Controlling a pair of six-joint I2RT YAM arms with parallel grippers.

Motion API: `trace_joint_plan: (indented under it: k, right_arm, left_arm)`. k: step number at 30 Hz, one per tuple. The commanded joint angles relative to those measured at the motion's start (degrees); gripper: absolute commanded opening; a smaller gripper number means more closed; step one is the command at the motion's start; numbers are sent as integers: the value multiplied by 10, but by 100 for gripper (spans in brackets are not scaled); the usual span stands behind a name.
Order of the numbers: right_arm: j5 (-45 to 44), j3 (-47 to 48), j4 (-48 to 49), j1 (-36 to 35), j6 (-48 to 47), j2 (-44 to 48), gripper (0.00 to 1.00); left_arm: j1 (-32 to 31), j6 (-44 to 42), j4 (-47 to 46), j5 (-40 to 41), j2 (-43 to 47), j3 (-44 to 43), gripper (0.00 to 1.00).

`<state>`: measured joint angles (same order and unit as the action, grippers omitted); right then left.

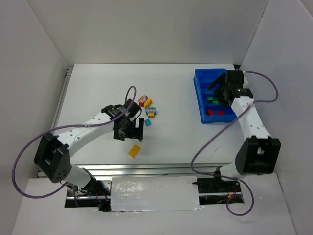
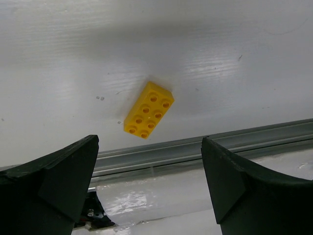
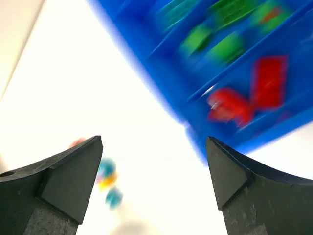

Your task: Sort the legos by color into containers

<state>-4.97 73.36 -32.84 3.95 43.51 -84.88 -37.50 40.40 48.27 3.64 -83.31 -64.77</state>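
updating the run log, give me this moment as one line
left gripper: open, empty, near yellow brick | right gripper: open, empty, by blue bin | bin holds red bricks, green bricks | loose bricks on table

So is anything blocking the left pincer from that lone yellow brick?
Nothing visible. The yellow brick lies alone on the bare table, close to the open left pincer, with no other piece between them.

Left claw (image 2: 148, 147) tilted downward, jaws spread wide, right claw (image 3: 154, 147) far forward, jaws apart
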Motion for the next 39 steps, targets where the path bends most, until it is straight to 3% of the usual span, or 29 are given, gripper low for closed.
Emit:
trace_joint_plan:
  k: [1,7,13,15,16,20,23,27,29,35,39]
  right_arm:
    - [77,-53,34,-37,-7,101,93]
    - [117,-121,38,-87,-28,179,93]
    - [117,-143,20,-88,-50,234,93]
    - [118,-151,19,-88,-52,248,93]
    - [123,-157,20,-89,-50,252,93]
    - [154,-183,42,-89,-31,262,93]
    - [227,-219,79,-88,-12,263,93]
    - [341,-275,146,-96,18,272,92]
    - [371,-291,160,-112,45,271,92]
    - [388,-272,137,-184,67,263,90]
    - [371,-241,93,-247,60,251,88]
  left_arm:
    - [-14,-20,-20,-31,-31,6,98]
    - [-25,-34,-39,-50,-113,27,93]
    - [-32,-23,-51,-45,-156,49,87]
    - [-33,-24,-56,-44,-171,51,80]
    - [-35,-25,-62,-44,-177,50,74]
    - [-40,-24,-62,-40,-197,28,19]
    - [-47,-31,-51,-39,-189,-7,0]
    - [-74,-72,-81,-52,-134,-53,0]
    - [-84,-95,-135,-99,-93,-55,0]
    - [-125,-168,-249,-208,-32,-52,0]
    - [-129,-175,-278,-237,-26,-62,0]
